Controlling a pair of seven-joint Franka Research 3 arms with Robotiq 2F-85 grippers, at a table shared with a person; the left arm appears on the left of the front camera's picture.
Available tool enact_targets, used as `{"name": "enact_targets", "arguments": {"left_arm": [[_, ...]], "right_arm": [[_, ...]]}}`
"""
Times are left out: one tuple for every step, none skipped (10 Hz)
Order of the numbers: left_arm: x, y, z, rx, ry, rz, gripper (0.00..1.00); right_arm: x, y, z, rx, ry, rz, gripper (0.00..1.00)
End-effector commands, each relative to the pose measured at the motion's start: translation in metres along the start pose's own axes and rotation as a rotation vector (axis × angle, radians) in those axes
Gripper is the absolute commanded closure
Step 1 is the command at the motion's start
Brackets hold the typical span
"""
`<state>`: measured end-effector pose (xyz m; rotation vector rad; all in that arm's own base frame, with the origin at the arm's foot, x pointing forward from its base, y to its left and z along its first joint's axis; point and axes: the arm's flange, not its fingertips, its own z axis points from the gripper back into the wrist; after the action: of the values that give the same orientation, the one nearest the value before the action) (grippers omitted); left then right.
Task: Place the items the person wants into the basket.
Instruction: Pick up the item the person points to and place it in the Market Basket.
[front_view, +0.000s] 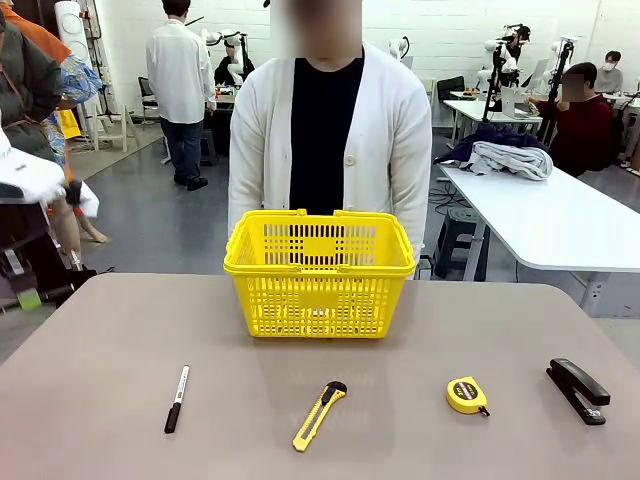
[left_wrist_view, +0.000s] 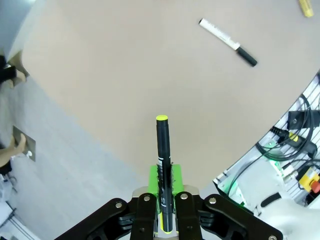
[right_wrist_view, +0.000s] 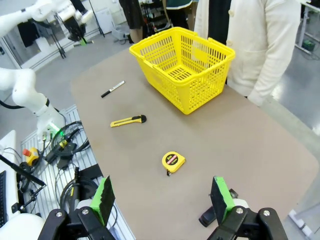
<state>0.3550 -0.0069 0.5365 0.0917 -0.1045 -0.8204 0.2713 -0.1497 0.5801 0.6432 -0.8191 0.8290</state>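
My left gripper (left_wrist_view: 162, 176) is shut on a slim black pen (left_wrist_view: 162, 150) with a yellow tip and holds it above the table's edge, off the left side (front_view: 28, 292). The yellow lattice basket (front_view: 318, 275) stands at the far middle, in front of the person (front_view: 320, 130) in a white cardigan. The round yellow tape measure (front_view: 467, 395) and the black stapler (front_view: 577, 390) lie at the front right. My right gripper (right_wrist_view: 161, 202) hangs open above that corner. The stapler (right_wrist_view: 212, 216) is partly hidden behind one finger.
A white-barrelled marker (front_view: 177, 398) lies at the front left and a yellow-and-black utility knife (front_view: 320, 415) at the front middle. Cables and an emergency stop box (left_wrist_view: 312, 180) sit below the table's near edge. Other tables and people stand farther off.
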Motion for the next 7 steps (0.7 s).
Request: {"name": "enact_targets", "arguments": {"left_arm": [[0.001, 0.003, 0.023, 0.004, -0.024, -0.036, 1.0], [0.0, 0.001, 0.036, 0.0, -0.036, -0.05, 1.0], [-0.003, 0.001, 0.043, -0.009, -0.046, -0.062, 1.0], [-0.009, 0.0, 0.041, 0.001, -0.033, -0.066, 1.0], [0.001, -0.003, 0.045, 0.012, -0.041, -0.029, 1.0], [0.001, -0.003, 0.045, 0.012, -0.041, -0.029, 1.0], [0.001, -0.003, 0.045, 0.012, -0.041, -0.029, 1.0]], "right_arm": [[0.0, -0.002, 0.0, 0.013, -0.024, 0.015, 0.0], [0.0, -0.002, 0.0, 0.013, -0.024, 0.015, 0.0], [0.0, -0.002, 0.0, 0.013, -0.024, 0.015, 0.0], [0.0, -0.002, 0.0, 0.013, -0.024, 0.015, 0.0], [0.0, -0.002, 0.0, 0.013, -0.024, 0.015, 0.0], [0.0, -0.002, 0.0, 0.013, -0.024, 0.015, 0.0], [0.0, -0.002, 0.0, 0.013, -0.024, 0.015, 0.0]]}}
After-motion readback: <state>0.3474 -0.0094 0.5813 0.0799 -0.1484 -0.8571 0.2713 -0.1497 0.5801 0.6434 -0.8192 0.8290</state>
